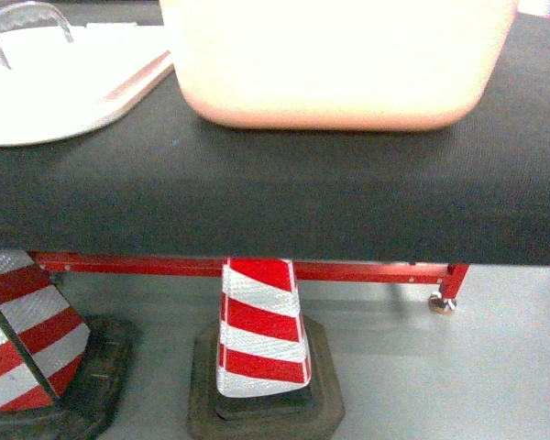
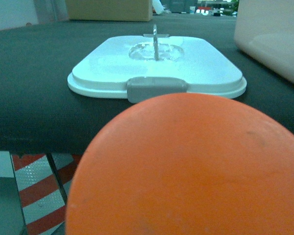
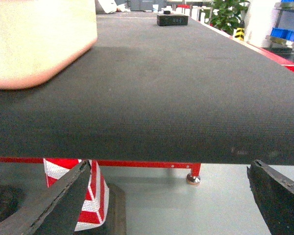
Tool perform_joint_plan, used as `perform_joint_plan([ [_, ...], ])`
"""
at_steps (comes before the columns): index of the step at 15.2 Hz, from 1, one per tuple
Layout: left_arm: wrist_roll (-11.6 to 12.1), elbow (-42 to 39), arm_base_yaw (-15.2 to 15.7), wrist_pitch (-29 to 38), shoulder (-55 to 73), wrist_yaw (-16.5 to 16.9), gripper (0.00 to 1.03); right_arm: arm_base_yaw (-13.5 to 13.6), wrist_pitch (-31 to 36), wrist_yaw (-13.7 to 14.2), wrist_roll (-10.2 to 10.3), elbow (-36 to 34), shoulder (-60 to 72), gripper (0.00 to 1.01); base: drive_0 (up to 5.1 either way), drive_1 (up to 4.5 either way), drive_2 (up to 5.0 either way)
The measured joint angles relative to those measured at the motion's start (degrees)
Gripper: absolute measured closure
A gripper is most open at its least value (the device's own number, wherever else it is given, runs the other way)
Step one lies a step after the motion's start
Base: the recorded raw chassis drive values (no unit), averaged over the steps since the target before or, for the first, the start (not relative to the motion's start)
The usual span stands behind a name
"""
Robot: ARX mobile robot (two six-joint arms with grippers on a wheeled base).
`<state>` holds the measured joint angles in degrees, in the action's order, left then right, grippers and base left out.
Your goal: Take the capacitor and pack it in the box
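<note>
The orange capacitor (image 2: 191,171) fills the lower part of the left wrist view, end-on and very close to the camera, hanging in front of the table's near edge. It hides my left gripper's fingers, which hold it. The pale pink box (image 1: 339,64) stands on the black table, also visible as the box (image 2: 274,39) at right and the box (image 3: 34,39) at upper left. Its white lid (image 2: 157,63) with a grey latch lies flat to the box's left. My right gripper (image 3: 169,205) hangs open and empty below the table edge. Neither gripper shows in the head view.
The black table (image 1: 275,202) rests on a red frame (image 1: 348,271). Red-and-white traffic cones (image 1: 261,330) stand on the floor under it. A small black device (image 3: 172,19) sits at the table's far end. A cardboard box (image 2: 108,10) stands behind the lid.
</note>
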<state>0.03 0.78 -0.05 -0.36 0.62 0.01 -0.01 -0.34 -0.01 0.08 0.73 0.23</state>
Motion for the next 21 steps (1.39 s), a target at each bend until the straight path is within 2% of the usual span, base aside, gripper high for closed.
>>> perform_joint_plan([
  [21, 0.0, 0.0, 0.0, -0.02, 0.0, -0.04, 0.6, 0.0, 0.04, 0.04, 0.07, 0.0, 0.0, 0.03, 0.0, 0.0, 0.0],
])
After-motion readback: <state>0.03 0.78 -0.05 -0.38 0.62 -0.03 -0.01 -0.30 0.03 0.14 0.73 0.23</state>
